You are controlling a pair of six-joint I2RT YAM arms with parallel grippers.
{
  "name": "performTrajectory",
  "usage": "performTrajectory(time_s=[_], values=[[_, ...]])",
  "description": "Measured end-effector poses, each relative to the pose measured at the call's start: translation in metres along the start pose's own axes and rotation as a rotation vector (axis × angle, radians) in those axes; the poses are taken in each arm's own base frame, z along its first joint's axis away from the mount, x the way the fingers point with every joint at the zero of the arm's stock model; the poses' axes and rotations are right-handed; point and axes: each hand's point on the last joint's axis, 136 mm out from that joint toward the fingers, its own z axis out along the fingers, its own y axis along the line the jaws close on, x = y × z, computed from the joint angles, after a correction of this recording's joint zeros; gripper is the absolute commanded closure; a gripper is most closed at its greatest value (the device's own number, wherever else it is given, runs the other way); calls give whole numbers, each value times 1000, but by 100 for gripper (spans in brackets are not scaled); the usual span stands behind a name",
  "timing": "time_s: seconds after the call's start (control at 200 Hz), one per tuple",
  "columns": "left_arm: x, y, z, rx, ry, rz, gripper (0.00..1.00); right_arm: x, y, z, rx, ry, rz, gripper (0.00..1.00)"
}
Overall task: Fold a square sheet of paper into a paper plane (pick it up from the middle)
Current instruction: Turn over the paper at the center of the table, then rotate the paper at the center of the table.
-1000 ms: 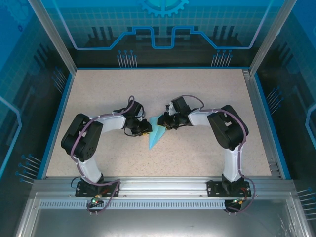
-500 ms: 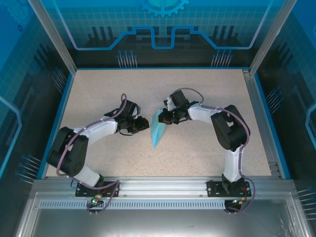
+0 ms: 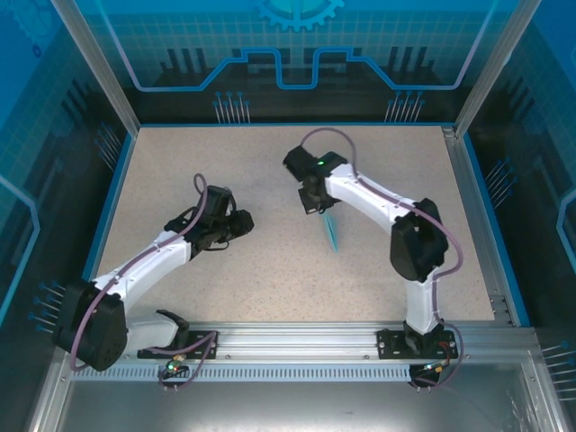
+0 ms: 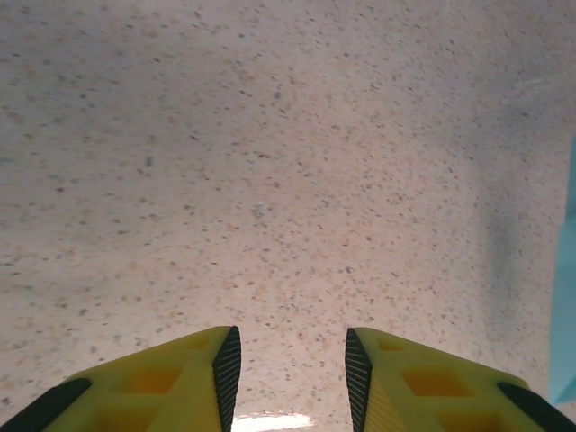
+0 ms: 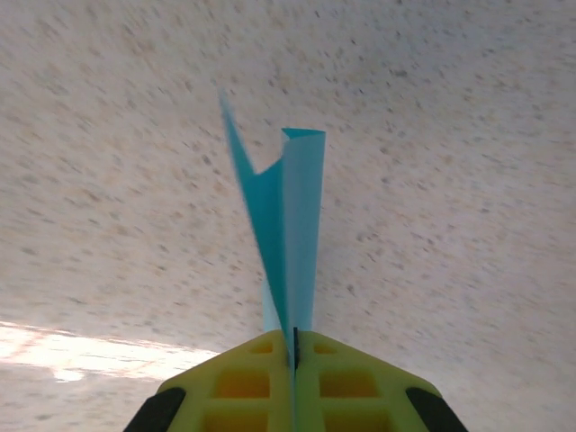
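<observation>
The light blue paper plane point(image 3: 331, 231), which is the square sheet of paper folded into a narrow dart, hangs above the table with its point toward the near side. My right gripper point(image 3: 315, 205) is shut on it; in the right wrist view the yellow jaws point(image 5: 294, 340) pinch the plane point(image 5: 290, 225) along its centre crease, and the folded wings stick out ahead. My left gripper point(image 3: 243, 221) is to the left of the plane, apart from it. Its jaws point(image 4: 292, 353) stand open over bare tabletop. A strip of the blue paper point(image 4: 567, 297) shows at that view's right edge.
The speckled beige tabletop point(image 3: 270, 279) is bordered by a blue rim and aluminium frame posts point(image 3: 94, 63). Transparent blue panels wall in the back and sides. Both arm bases sit on the metal rail point(image 3: 297, 342) at the near edge.
My right gripper has shut on the plane and carried it up, back and right. My left gripper has let go, opened, and drawn back to the left.
</observation>
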Motion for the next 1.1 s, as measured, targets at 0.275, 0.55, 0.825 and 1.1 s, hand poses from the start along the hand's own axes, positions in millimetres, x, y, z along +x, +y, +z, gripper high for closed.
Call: performTrajectory(time_s=[0.275,0.55,0.825,1.1], values=[[-7,17,-17,-57,-84,-37,57,23,65,43,180,140,-206,85],[-11,25,-31,-73,-132,-65,54,48,142,38,-97,191,-222,32],[-6,19,-25,-41,-93,-67,51,31,84,-48,-610,-15,47,66],[26,3,19,39,120,-72,51,30,46,18,-879,85,271,80]])
